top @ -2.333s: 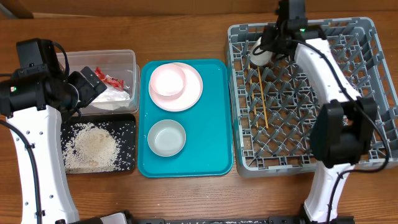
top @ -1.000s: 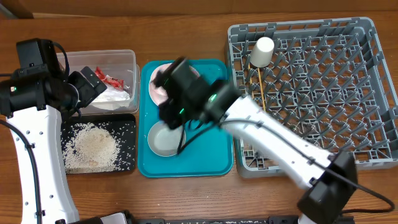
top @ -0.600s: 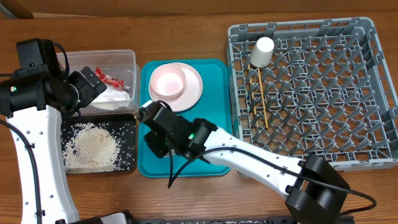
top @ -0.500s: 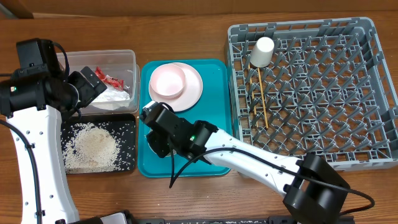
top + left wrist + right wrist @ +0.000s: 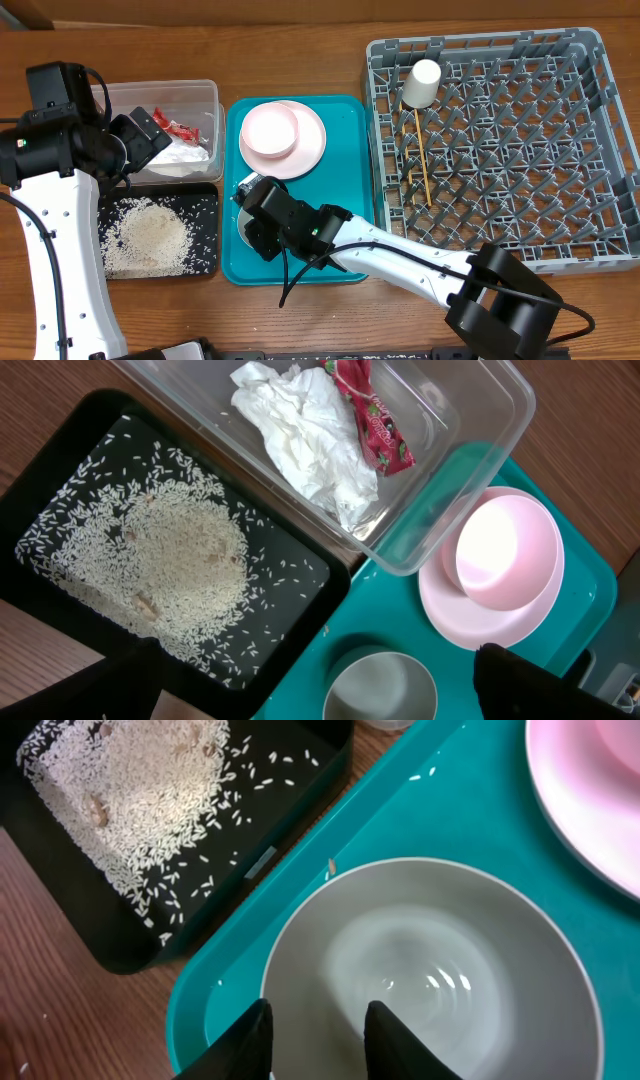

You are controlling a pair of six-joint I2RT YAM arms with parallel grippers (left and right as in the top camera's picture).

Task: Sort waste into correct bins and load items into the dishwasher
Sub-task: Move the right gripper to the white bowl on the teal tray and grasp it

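1. The step in hand looks like loading the grey-green bowl (image 5: pixel 430 980), which sits at the near end of the teal tray (image 5: pixel 350 240).
2. The right gripper (image 5: pixel 315 1010) is low over the bowl. Its fingers stand a little apart across the bowl's left rim, one inside and one at the outside edge, not yet pinching it.
3. The next move probably calls for closing on that thin rim, lifting without tipping the bowl, and carrying it right to the rack (image 5: pixel 600 150).
4. The cup (image 5: pixel 424 82) and the chopsticks (image 5: pixel 422 160) already lie in the rack's far-left part. The plate (image 5: pixel 310 150), with a pale bowl (image 5: pixel 270 130) on it, waits at the tray's far end.
5. The waste seems sorted: the napkin (image 5: pixel 300 430) and the wrapper (image 5: pixel 375 420) are in the tub (image 5: pixel 205 95), and the rice (image 5: pixel 145 235) is on the black tray (image 5: pixel 205 200).
6. The left gripper (image 5: pixel 150 132) hangs over the tub, spread wide and holding nothing.
7. Everything rests on a wooden table (image 5: pixel 300 40). Nothing of the room beyond it shows.
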